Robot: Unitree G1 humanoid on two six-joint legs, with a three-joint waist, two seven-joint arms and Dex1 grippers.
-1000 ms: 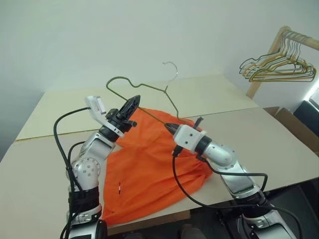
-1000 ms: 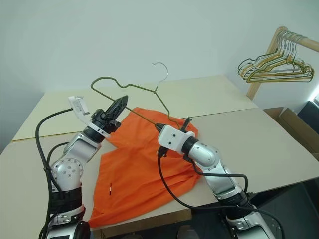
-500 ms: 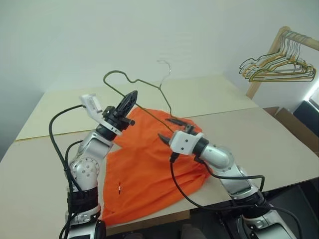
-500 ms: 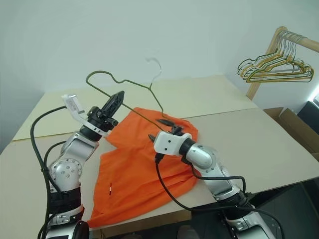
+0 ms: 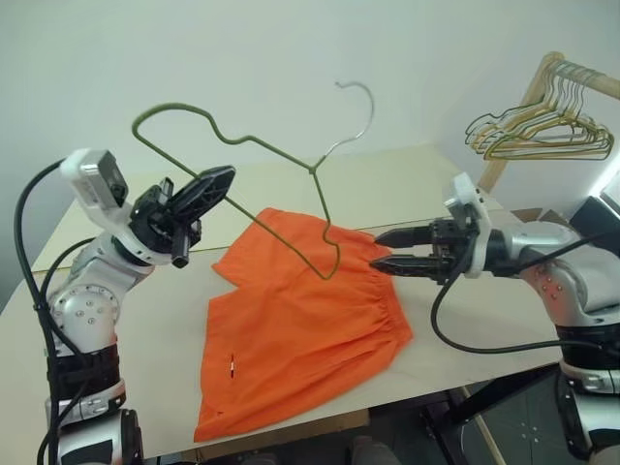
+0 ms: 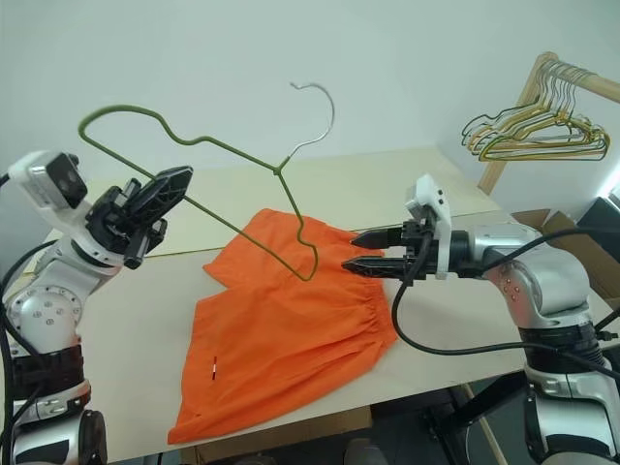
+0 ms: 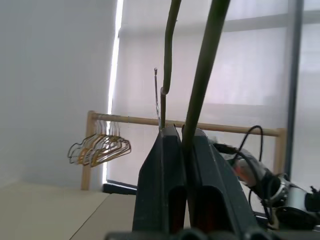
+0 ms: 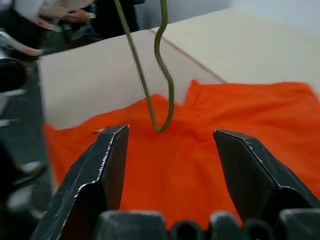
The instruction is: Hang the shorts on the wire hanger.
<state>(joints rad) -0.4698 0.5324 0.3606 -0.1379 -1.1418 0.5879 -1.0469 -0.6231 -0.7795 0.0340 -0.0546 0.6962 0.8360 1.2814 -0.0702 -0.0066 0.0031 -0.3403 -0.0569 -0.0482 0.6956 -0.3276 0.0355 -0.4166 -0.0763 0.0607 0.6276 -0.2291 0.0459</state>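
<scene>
On the tabletop the shorts lie flat while our left tool, pinching the wire hanger, has lifted it, and our right tool has let go and opened beside the waistband.

Wire hanger cut off by top edge, left wrist view; background blurred, right wrist view.

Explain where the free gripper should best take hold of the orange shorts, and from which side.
Probably the gathered waistband of the shorts: it is the edge nearest the open right gripper, and its bunched elastic gives a ridge to pinch. Come from the robot's right, low over the table, jaws closing above and below the band. The left gripper holds the wire hanger.
</scene>
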